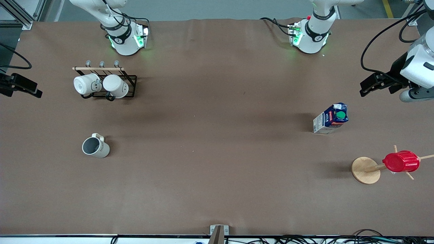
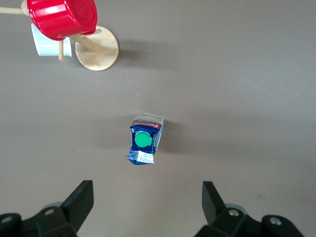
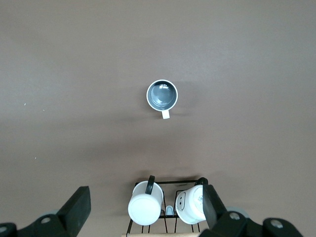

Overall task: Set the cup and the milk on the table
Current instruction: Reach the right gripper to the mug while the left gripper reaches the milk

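Cup (image 1: 96,147) stands upright on the table (image 1: 217,169), toward the right arm's end, nearer the front camera than the black wire rack (image 1: 110,86); handle points toward that rack; grey inside shows in the right wrist view (image 3: 162,95); dark lettering on its side, too small to read. Milk (image 1: 331,118) stands upright on the table toward the left arm's end, far from the rack, green cap up (image 2: 143,140); nothing touches either.

Rack carries two white mugs (image 1: 87,84) hanging under a wooden bar. Red ribbed cup (image 1: 401,161) sits on a peg of the wooden mug tree (image 1: 366,170), nearer the front camera than the milk; a second, pale blue-white cup shows under it on the tree in the left wrist view.

Left gripper (image 2: 148,207) is high above the table near the milk, fingers spread wide, holding nothing. Right gripper (image 3: 144,210) is high above the rack, fingers likewise apart and empty.
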Available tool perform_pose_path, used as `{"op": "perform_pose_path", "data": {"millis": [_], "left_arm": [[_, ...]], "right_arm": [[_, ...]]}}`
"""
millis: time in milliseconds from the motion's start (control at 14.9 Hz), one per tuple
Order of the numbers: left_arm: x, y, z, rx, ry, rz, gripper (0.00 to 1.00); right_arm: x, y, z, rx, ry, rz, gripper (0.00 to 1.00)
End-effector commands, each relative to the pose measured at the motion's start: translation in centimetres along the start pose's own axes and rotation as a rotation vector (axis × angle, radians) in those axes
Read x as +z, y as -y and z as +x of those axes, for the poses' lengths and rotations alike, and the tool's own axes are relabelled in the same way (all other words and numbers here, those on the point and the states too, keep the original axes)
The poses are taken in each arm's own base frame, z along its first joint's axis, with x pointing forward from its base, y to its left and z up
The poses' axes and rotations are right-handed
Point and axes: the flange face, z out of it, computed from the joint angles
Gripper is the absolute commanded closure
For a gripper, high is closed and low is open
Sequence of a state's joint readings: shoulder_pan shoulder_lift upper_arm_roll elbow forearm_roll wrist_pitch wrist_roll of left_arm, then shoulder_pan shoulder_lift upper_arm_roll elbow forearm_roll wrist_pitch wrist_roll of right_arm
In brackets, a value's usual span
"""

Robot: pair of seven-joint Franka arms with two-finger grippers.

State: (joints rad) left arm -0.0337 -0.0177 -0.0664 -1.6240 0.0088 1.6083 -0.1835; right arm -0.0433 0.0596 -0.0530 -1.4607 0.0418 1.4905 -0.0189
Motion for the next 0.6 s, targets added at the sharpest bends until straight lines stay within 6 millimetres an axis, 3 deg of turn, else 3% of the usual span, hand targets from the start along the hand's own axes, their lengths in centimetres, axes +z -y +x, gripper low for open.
{"op": "perform_pose_path", "data": {"millis": [0,536], "left_arm": [[-0.23,-0.36,-0.17,0.002,-0.014,0.009,0.03],[0.24,0.44,0.27,-0.007,-0.003,0.003,0.03]], "right_arm": [[-0.17,-0.16,-0.81,0.003,0.001,-0.008,0.00],[-0.17,-0.24,-0.81,0.005,0.001,-0.008,0.00]]}}
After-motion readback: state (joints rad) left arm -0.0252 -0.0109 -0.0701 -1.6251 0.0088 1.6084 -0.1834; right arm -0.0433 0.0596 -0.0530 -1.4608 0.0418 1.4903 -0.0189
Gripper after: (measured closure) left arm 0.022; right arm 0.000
